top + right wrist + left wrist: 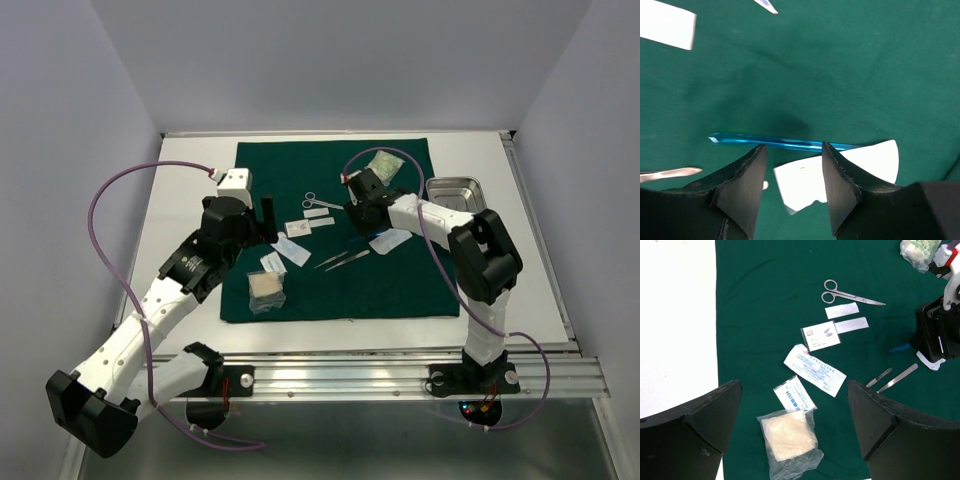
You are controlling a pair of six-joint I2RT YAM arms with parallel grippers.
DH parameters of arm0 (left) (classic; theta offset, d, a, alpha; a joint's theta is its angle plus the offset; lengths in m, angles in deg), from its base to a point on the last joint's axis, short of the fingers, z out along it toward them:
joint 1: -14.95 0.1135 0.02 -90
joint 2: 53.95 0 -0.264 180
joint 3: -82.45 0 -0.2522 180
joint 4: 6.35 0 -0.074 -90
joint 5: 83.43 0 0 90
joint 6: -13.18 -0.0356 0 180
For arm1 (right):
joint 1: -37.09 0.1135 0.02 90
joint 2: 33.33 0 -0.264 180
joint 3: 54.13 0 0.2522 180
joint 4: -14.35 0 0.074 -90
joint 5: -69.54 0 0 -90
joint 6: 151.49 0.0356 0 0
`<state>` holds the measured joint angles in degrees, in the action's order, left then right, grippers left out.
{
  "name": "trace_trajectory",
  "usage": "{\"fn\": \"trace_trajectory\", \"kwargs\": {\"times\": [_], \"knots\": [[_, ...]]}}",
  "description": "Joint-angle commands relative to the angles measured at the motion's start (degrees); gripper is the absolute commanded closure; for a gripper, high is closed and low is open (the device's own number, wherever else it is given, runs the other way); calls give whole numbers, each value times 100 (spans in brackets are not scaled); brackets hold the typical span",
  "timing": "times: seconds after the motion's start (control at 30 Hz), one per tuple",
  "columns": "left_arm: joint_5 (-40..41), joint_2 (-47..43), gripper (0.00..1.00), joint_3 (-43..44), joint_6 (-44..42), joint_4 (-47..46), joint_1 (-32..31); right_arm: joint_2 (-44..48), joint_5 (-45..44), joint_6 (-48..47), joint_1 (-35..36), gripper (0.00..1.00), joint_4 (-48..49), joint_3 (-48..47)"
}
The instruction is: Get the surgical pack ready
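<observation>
Top external: steel tray (455,195) at drape (300,295) R edge; L jaws wide, R jaws narrow over blue tool (785,143).

Wht tbl (180,195), alu rail (400,372)

table (185,190): white | dark green drape (400,290) spread flat on it | steel tray (455,190) at drape's right edge

Bare drape (300,165) beyond the scissors (322,203)
</observation>
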<state>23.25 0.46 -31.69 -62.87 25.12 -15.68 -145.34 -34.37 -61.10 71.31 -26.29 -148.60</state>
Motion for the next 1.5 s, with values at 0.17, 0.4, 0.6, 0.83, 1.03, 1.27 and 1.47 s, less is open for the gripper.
{"fn": "trace_trajectory", "kwargs": {"times": [0.17, 0.4, 0.6, 0.83, 1.03, 1.27, 1.47], "knots": [[36, -177, 1, -42, -33, -110, 31, -146, 212, -767, -213, 46, -248, 11], [45, -177, 1, -59, -33, -119, 31, -75, 530, -1092, -266, 44, -222, 152], [54, -212, 1, -85, -33, -128, 31, -295, 363, -1321, -266, 49, 6, 38], [89, -221, 1, -94, -24, -119, 31, -489, 459, -1488, -266, 51, 51, -235], [98, -229, 1, -94, -24, -110, 31, -682, 1082, -1541, -266, 52, 42, -349], [124, -265, 1, -103, -16, -93, 31, -797, 1584, -1488, -319, 68, -213, -472], [107, -247, 1, -129, -7, -128, 31, -586, 1646, -1453, -319, 87, -353, -376]]}}
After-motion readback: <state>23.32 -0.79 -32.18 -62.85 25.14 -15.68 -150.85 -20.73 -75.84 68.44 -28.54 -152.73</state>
